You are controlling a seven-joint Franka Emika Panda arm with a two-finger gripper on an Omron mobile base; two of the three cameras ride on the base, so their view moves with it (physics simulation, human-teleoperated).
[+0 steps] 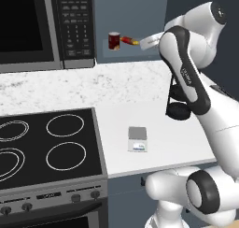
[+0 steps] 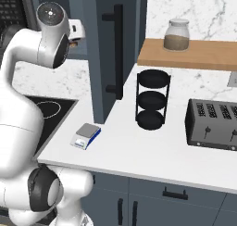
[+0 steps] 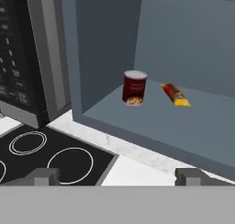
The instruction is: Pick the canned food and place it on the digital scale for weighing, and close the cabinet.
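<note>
In the left base view we are looking at the canned food [image 1: 114, 40], a small dark red cylinder with a pale top rim, standing upright on the floor of the open cabinet [image 1: 135, 17], whose inside is smooth slate blue. Just beside it a slim red-and-yellow packet [image 1: 129, 41] is lying flat. Below, the digital scale [image 1: 137, 138], a flat grey square with a white front strip, is resting on the plain white counter [image 1: 163, 143], next to the glossy black stovetop [image 1: 46, 145] with its white ring markings. A black microwave [image 1: 44, 26] is hanging to the left, above speckled marble.

In the right base view we are seeing the cabinet door [image 2: 115, 53] standing open, flat, with a long dark bar handle. The scale [image 2: 86, 136] is sitting near its foot. Farther right a black three-tier wire rack [image 2: 152, 100], a dark toaster [image 2: 214, 123] and a glass jar [image 2: 177, 35] holding brownish contents on a wooden shelf are standing.

In the hand view we are facing the can [image 3: 134, 87] and the packet [image 3: 175, 94] on the cabinet floor, well apart from the gripper [image 3: 117, 176], whose jaws are spread wide with nothing between them.
</note>
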